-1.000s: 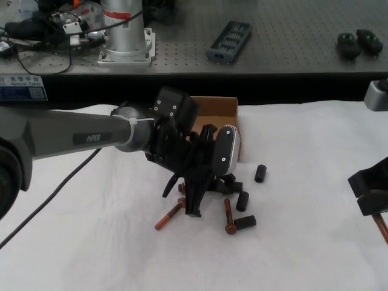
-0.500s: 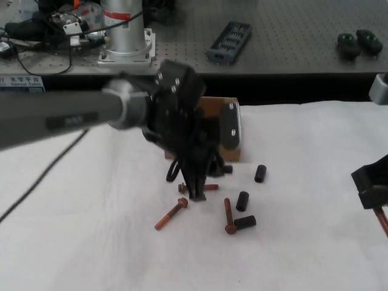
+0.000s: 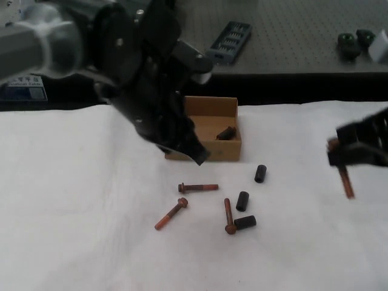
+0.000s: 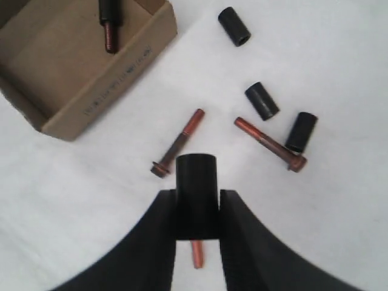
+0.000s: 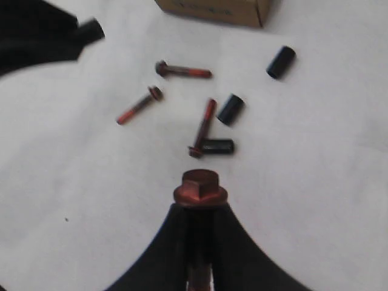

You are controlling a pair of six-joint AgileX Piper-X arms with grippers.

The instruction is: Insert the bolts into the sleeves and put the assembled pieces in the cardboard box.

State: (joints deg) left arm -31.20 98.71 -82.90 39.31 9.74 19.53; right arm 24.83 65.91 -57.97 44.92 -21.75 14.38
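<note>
As left pincer (image 4: pixel 197 212) clamps black sleeve (image 4: pixel 196 179), right pincer (image 5: pixel 199 213) grips seemingly copper bolt (image 5: pixel 200 189)

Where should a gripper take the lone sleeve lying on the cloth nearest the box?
Probably from above, pinching across its round sides at mid-length. The sleeve lies on its side, apart from the cardboard box and the other sleeves, so both flanks look free.

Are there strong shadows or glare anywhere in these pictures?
High view: even light, no glare on the white cloth, hardly any shadow under the loose bolts. Left wrist view: no hard shadow beside the cardboard box. Right wrist view: only soft, faint shadows beside the loose sleeves.
</note>
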